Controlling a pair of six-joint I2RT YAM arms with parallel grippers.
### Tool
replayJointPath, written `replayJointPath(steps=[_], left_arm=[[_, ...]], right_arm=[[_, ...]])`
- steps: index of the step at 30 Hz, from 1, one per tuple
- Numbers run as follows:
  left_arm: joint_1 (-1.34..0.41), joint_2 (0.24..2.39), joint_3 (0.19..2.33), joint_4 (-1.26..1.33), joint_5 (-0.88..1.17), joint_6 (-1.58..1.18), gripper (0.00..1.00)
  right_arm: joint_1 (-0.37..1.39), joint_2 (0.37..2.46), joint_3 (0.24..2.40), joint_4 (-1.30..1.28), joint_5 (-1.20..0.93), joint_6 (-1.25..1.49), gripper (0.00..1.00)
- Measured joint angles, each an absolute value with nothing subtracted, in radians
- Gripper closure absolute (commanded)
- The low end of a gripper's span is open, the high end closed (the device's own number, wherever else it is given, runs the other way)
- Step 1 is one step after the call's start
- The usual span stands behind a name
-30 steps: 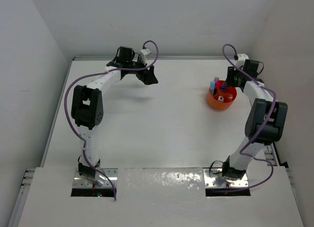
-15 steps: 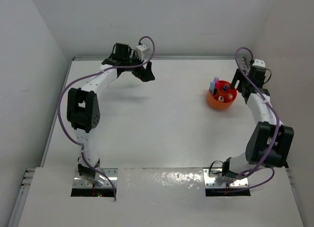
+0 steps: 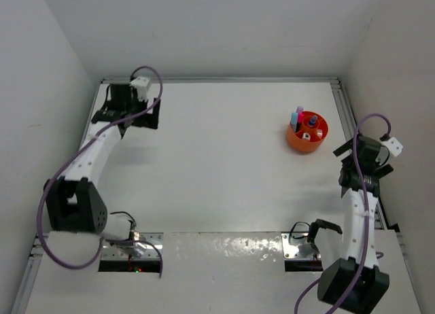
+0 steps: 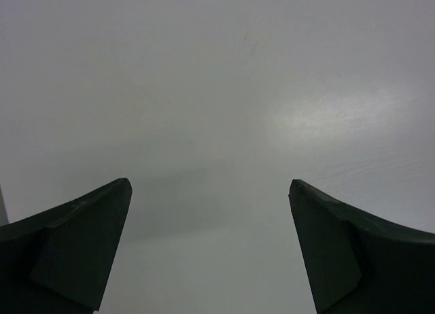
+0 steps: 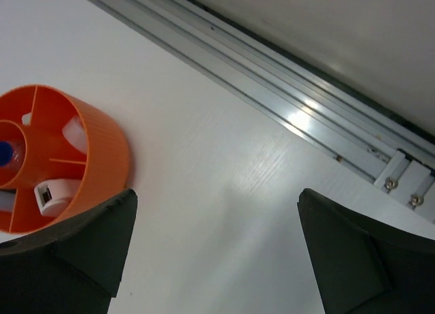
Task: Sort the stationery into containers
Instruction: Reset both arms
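White table (image 3: 217, 178) bearing one orange tub (image 3: 304, 145); the stationery (image 3: 304, 120) stands upright in its divided compartments, apparently so each piece keeps its own slot. Near the tub, toward the side rail (image 5: 272, 96), the right gripper (image 5: 216, 192) shows jaws spread wide, empty; well apart from the tub, the left gripper (image 4: 209, 185) likewise gapes above the table, touching nothing

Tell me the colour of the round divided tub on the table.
The tub is orange, inside and out; the right wrist view shows it best.

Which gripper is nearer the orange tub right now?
The right gripper, just beside the orange tub; the left gripper is away at the far-left corner.
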State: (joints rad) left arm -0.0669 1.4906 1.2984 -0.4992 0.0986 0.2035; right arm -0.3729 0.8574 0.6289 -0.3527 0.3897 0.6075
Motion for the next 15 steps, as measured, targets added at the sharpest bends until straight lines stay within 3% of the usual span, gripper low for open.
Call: replayJointPath(steps=[4,7,15], left_arm=[[-0.007,1.243,1.003,-0.544,0.007,0.193,0.00],[-0.057,1.033,0.821,-0.589,-0.028,0.205,0.00],[-0.214,0.552,0.571,-0.416,-0.117,0.251,0.00]], right_arm=[[-0.373,0.750,0.595,-0.458,0.373,0.647,0.01],[-0.371,0.700,0.583,-0.553,0.354,0.682,0.01],[-0.371,0.535,0.551,-0.726,0.331,0.768,0.01]])
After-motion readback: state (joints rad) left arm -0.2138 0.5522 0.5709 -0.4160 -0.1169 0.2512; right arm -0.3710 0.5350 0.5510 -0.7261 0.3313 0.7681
